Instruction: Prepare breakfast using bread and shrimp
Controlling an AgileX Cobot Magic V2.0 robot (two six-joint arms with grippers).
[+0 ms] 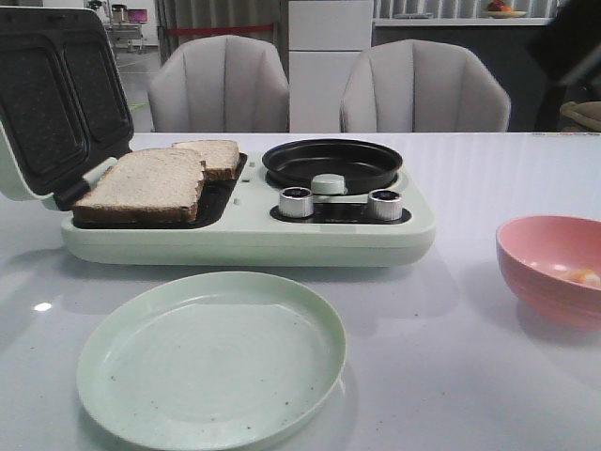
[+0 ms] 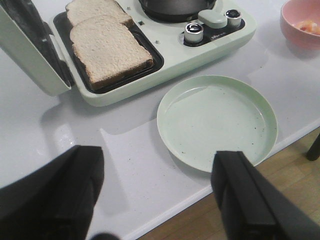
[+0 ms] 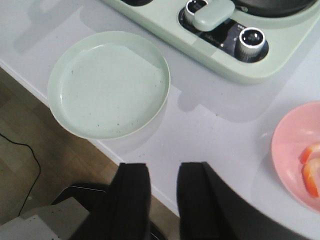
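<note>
Two slices of bread (image 1: 141, 183) (image 1: 214, 155) lie overlapping on the dark grill tray of a pale green breakfast maker (image 1: 244, 240); they also show in the left wrist view (image 2: 110, 50) (image 2: 95, 10). The shrimp (image 1: 582, 276) lies in a pink bowl (image 1: 535, 263) at the right; it also shows in the right wrist view (image 3: 311, 167). My left gripper (image 2: 157, 165) is wide open and empty above the table's front edge. My right gripper (image 3: 163, 172) is empty, its fingers a narrow gap apart, over the front edge near the bowl (image 3: 287, 150). The right gripper shows in part in the front view.
An empty pale green plate (image 1: 211, 362) sits in front of the breakfast maker. A black frying pan (image 1: 331, 162) sits on its right half, behind two silver knobs (image 1: 296, 202). The open lid (image 1: 56, 94) stands up at the left. Two chairs stand behind the table.
</note>
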